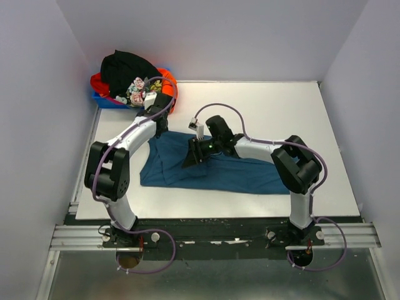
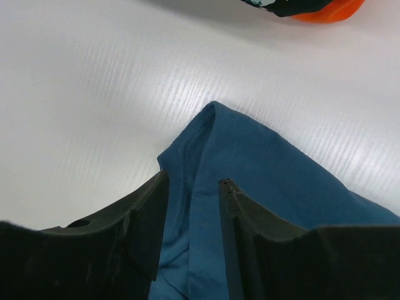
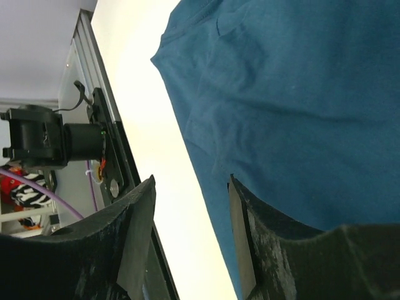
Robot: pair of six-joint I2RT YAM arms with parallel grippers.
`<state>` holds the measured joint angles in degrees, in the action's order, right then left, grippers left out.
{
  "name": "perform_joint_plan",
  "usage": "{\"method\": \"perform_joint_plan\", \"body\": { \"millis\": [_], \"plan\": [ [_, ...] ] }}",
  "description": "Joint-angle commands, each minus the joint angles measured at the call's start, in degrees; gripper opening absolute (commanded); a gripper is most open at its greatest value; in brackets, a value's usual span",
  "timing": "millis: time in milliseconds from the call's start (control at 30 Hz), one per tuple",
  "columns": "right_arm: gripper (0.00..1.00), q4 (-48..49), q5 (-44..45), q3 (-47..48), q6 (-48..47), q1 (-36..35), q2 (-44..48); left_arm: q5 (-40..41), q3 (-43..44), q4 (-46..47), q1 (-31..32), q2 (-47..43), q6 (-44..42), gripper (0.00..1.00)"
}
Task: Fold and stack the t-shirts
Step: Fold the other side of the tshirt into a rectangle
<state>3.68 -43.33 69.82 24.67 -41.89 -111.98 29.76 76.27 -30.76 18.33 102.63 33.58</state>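
Two left fingers (image 2: 147, 219) flank the teal t-shirt (image 2: 269, 175).

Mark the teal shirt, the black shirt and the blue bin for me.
teal shirt (image 1: 219, 175), top view, its flat middle.
black shirt (image 1: 125, 67), top view, top of the heap.
blue bin (image 1: 106, 100), top view, its near wall.

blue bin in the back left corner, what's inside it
A heap of shirts overfills the blue bin: a black shirt on top, an orange-red shirt and a flowered shirt spilling out. The bin's floor and anything beneath the heap are covered.
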Motion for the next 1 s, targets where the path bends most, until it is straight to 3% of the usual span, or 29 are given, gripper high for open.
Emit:
{"method": "perform_joint_plan", "body": {
  "millis": [0,200,400,700,967],
  "plan": [
    [0.57,2.6,0.4,2.9,3.0,-0.9,-3.9,-0.1,-5.7,2.6,1.2,-5.3,3.2,0.52],
    [0.58,3.4,1.9,6.0,4.5,-3.8,-7.4,-7.7,-8.8,7.3,1.3,-2.2,5.2,0.52],
    [0.57,1.2,3.7,4.8,6.6,-5.0,-9.7,-7.4,-5.5,6.0,0.7,5.3,4.4,0.52],
    [0.57,0.7,2.9,-13.3,7.2,-5.0,5.5,-7.2,-2.2,3.6,-0.3,9.0,2.5,0.52],
    [0.57,-5.2,6.2,-8.8,6.9,-4.5,9.2,-4.4,-2.1,3.0,-0.3,5.2,1.7,0.51]
  ]
}}
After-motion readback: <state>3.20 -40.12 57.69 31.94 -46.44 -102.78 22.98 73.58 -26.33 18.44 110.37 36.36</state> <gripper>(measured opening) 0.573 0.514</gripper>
